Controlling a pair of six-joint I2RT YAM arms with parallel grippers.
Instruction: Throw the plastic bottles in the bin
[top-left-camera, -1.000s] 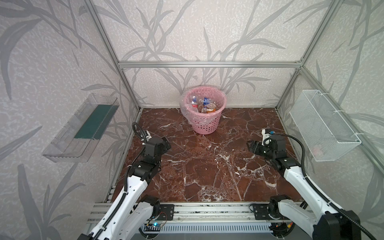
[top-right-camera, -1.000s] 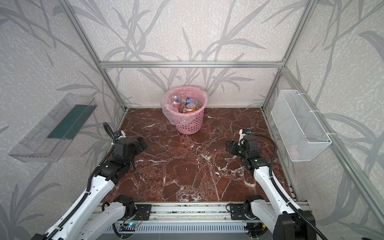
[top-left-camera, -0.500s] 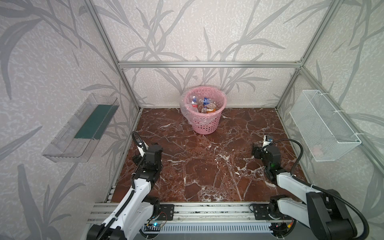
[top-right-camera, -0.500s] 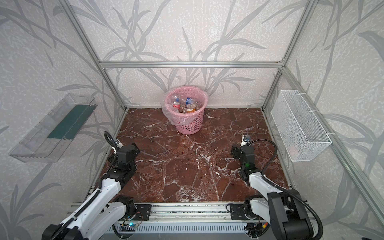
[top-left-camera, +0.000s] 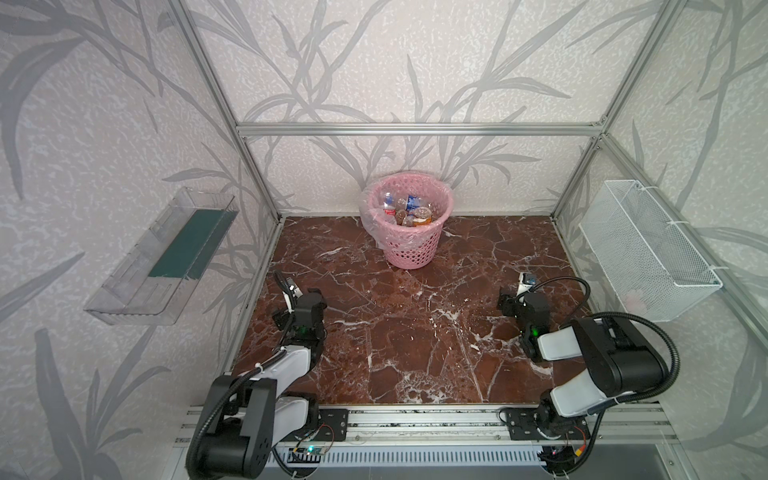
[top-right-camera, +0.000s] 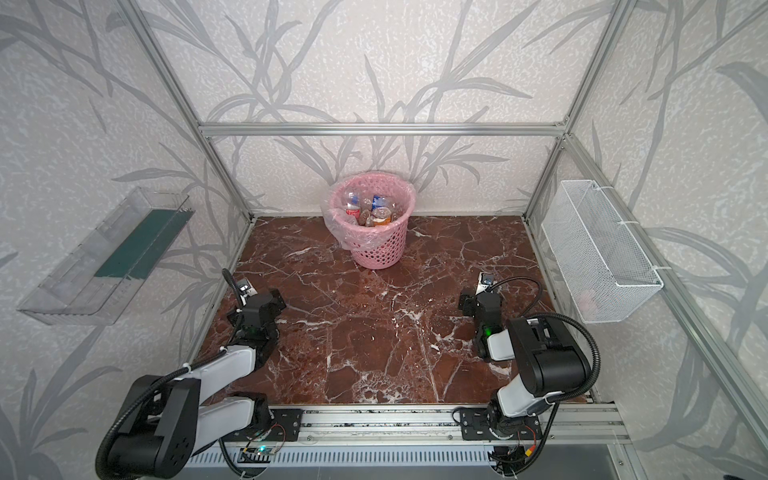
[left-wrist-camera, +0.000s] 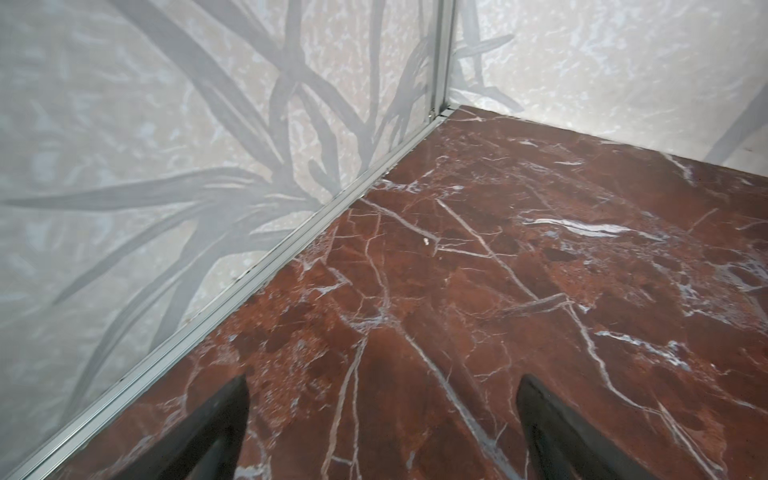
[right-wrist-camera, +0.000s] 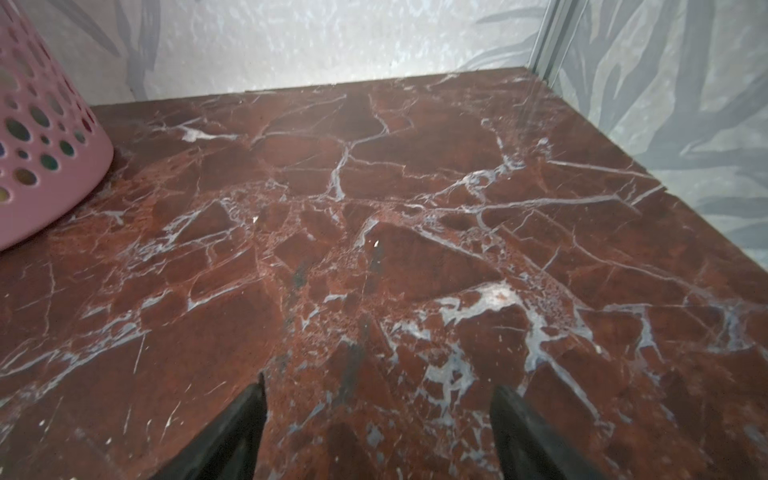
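Both arms have folded back toward the front rail (top-left-camera: 415, 422) since a second ago: then the forearms were stretched out higher above the marble floor (top-left-camera: 395, 316), now the elbows stand high by the rail and the wrists sit tucked in close. The left gripper (left-wrist-camera: 382, 386) hangs wide open over bare floor beside the side wall, holding nothing. The right gripper (right-wrist-camera: 379, 386) has its jaws apart too, somewhat less wide and empty. The plastic bottles (top-left-camera: 409, 210) lie heaped inside the bin (top-left-camera: 409, 249), which stands against the middle of the back wall exactly as it did before. No bottle shows on the floor, though a patch hidden under the arms cannot be ruled out. The step in hand looks like the retreat to rest. Doing it well means keeping the open fingertips lifted clear of the floor, settling slowly, and staying well away from the bin so nothing tips it.
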